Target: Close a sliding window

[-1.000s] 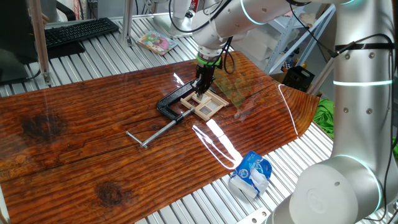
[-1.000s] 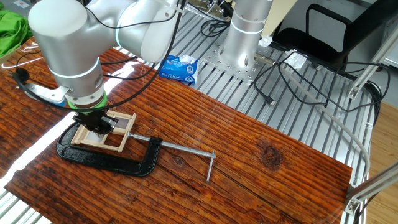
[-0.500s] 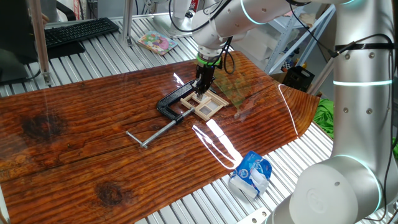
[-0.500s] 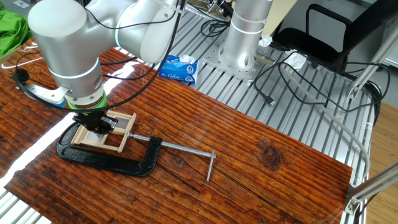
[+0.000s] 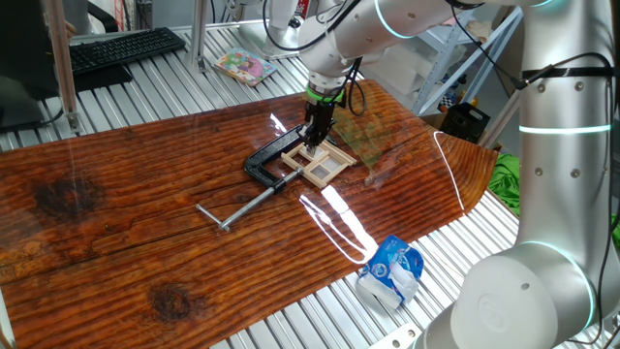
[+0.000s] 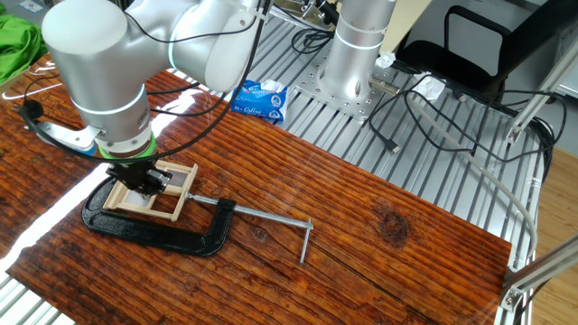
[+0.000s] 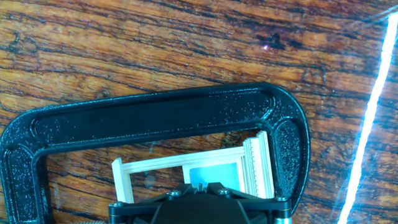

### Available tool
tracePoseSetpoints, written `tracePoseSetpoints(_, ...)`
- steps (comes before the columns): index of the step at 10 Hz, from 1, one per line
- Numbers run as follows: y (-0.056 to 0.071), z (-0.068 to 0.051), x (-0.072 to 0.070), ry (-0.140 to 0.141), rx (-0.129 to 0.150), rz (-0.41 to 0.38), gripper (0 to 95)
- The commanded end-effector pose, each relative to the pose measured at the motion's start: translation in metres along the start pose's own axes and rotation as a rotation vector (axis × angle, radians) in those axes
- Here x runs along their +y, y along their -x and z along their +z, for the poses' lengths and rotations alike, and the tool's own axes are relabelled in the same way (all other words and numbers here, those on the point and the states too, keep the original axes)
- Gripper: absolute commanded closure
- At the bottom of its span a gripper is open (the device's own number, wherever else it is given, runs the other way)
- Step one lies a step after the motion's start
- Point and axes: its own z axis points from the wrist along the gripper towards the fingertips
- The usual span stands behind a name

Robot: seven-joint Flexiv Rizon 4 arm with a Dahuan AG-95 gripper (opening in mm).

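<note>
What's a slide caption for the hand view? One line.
Gripper poised directly over the sliding window, which sits inside the black C-clamp on the wooden table.

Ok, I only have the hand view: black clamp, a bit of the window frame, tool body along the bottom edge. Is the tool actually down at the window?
Observer: Yes. In both fixed views the tool reaches down to the sliding window, which lies flat on the wooden board. Whether its fingers are open or shut I cannot tell.
Operator: Where does the clamp's screw go? It's out of my picture.
Observer: The screw rod runs from the C-clamp along the board, away from the window, and ends in a cross handle.
Operator: Anything else lying about?
Observer: A blue-and-white packet, off the board on the metal slats, well apart from the window.
</note>
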Motion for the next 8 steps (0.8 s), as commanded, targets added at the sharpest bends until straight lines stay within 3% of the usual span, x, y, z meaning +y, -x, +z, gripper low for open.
tracePoseSetpoints(1,0.0002,0.001,0.0018,0.001,0.002,0.002,95.0)
tracePoseSetpoints(8,0.0001,0.0016,0.011,0.0,0.003,0.013,95.0)
